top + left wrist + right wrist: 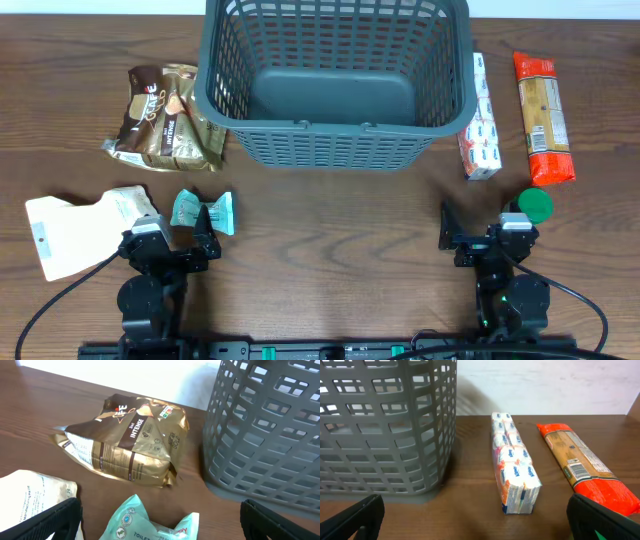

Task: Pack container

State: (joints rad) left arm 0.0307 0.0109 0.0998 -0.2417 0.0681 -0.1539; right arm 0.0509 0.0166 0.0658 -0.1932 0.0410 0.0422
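A white pouch (70, 232) is lying flat at the far left of the table (330, 250); behind it, a gold and brown coffee bag (165, 118) is lying just beside the basket's left wall, with a narrow strip of wood showing between them in the left wrist view. The left gripper (170, 243) is sitting low at the near edge, beside the pouch's right end; its fingers (55, 520) are spreading wide and pinching nothing. A teal packet (203, 212) is lying crumpled just ahead of them, seen between the two fingers in the wrist view.

The basket (330, 148) is standing upright at the middle of the far side, open end up, its slotted walls rising well above every packet around it.

The right gripper (485, 238) is resting at the near edge, right of centre; its fingers (355, 517) are also standing wide apart, gripping nothing. A tissue pack (480, 120) is lying lengthwise just beside the basket's right wall. A green disc (536, 205) is sitting close to the right gripper's outer side; whether they are touching cannot be told. Furthest right, an orange packet (543, 118) is lying parallel to the tissue pack, apart from it.
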